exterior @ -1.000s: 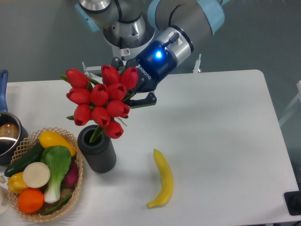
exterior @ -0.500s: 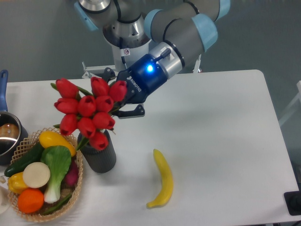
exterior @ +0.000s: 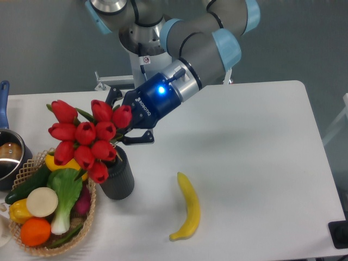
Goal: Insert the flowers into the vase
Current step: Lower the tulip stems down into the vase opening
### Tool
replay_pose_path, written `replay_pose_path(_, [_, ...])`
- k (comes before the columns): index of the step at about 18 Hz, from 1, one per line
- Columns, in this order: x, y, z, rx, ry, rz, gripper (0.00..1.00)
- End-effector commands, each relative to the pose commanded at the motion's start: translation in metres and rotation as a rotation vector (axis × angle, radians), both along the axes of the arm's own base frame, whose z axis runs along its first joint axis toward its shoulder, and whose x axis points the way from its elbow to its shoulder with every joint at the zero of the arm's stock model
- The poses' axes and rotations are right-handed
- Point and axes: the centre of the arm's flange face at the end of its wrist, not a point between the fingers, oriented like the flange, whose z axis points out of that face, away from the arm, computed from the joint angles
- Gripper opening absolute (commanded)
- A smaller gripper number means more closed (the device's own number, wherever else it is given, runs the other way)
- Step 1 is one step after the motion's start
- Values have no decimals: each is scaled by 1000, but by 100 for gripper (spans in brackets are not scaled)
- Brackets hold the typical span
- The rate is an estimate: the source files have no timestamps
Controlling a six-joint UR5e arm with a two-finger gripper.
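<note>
Flowers (exterior: 84, 140) tilted over the vase (exterior: 118, 177), stems hidden.
The buds covered the vase's mouth and left rim, so whether the stems were inside could not be told. The gripper (exterior: 128, 128) reached down-left from the far side, its fingers behind the blooms; it appeared closed on the flowers. The arm's upper links were cut off at the top.
</note>
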Motion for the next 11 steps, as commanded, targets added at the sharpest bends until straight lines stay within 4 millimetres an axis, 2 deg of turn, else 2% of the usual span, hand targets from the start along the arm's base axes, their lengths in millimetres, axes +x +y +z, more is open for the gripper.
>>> replay_pose_path(7, [4,12,-29,-32,5,-21,1])
replay_pose_path(11, [7,11,-43,-59,6,-18,2])
